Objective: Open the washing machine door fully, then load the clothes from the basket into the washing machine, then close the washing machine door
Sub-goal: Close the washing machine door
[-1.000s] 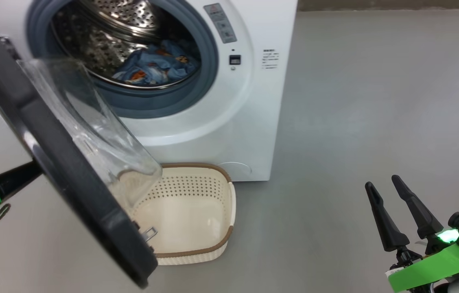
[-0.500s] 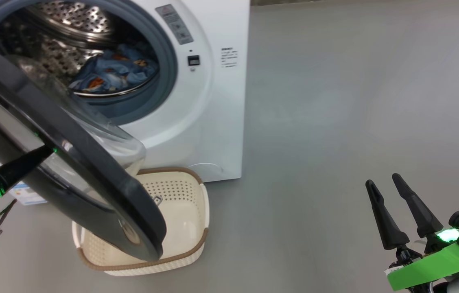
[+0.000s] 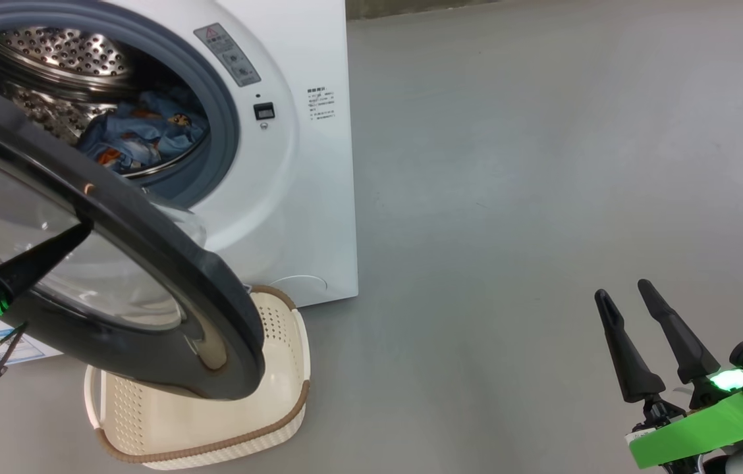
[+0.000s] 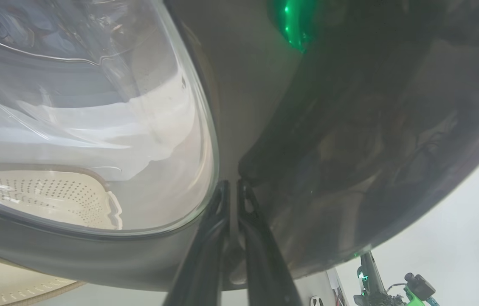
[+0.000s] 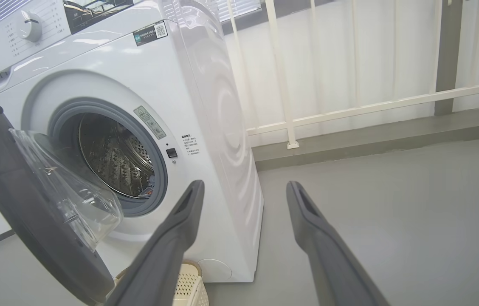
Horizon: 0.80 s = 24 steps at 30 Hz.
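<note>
The white washing machine (image 3: 305, 197) stands at upper left, and the clothes (image 3: 137, 135), light-blue printed fabric, lie in its steel drum. Its black washing machine door (image 3: 167, 257) hangs about half open over the cream basket (image 3: 299, 368); what shows of the basket's inside holds nothing. My left gripper (image 3: 82, 229) is shut, with its tip against the door's outer face beside the glass porthole (image 4: 95, 106). In the left wrist view the left gripper (image 4: 233, 185) touches the dark door (image 4: 350, 148). At lower right my right gripper (image 3: 622, 289) stands open over bare floor with nothing between its fingers.
Grey floor (image 3: 543, 197) stretches to the right of the machine. In the right wrist view the right gripper (image 5: 244, 187) points past the washing machine (image 5: 205, 106) towards a white railing (image 5: 350, 110) on a low kerb behind it.
The door has swung further towards the machine with my left gripper against its outer face. The head view has shifted, so the machine and basket sit further left. The right gripper holds still.
</note>
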{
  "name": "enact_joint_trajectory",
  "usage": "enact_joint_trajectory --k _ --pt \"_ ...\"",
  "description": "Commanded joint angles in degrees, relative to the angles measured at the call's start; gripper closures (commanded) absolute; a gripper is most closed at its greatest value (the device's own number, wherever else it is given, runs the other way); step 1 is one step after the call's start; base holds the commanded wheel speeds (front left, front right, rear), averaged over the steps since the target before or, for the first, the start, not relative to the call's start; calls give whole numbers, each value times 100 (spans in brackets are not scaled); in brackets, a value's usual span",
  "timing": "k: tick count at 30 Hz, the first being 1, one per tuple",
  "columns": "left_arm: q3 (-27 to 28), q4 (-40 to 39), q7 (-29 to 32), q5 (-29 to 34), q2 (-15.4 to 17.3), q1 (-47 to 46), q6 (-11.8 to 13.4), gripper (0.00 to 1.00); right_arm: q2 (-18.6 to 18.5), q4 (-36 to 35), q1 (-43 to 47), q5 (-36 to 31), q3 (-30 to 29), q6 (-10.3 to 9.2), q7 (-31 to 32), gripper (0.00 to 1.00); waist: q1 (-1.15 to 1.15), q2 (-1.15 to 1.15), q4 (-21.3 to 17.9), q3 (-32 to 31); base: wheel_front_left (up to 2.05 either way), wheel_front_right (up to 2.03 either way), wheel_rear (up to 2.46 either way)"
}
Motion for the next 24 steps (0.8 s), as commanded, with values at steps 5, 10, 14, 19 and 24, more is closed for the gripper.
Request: enact_joint_trajectory --k 5,10,14,19,24 --pt "163 -155 -31 -40 248 -335 -32 100 -73 -158 26 -50 27 42 -46 0 0 0 115 9 0 0 0" --pt "144 -178 -51 -61 253 -293 -32 100 -70 -154 3 -57 36 42 -46 0 0 0 238 12 0 0 0" --pt "156 -197 -85 -89 274 -234 -32 100 -64 -141 -11 -59 52 42 -46 0 0 0 352 8 0 0 0" --pt "227 -196 -168 -153 312 -133 -32 100 -63 -133 -17 -57 69 42 -46 0 0 0 463 2 0 0 0" --pt "269 -259 -324 -164 307 58 -32 100 -72 -137 -7 -56 63 42 -46 0 0 0 561 -4 0 0 0"
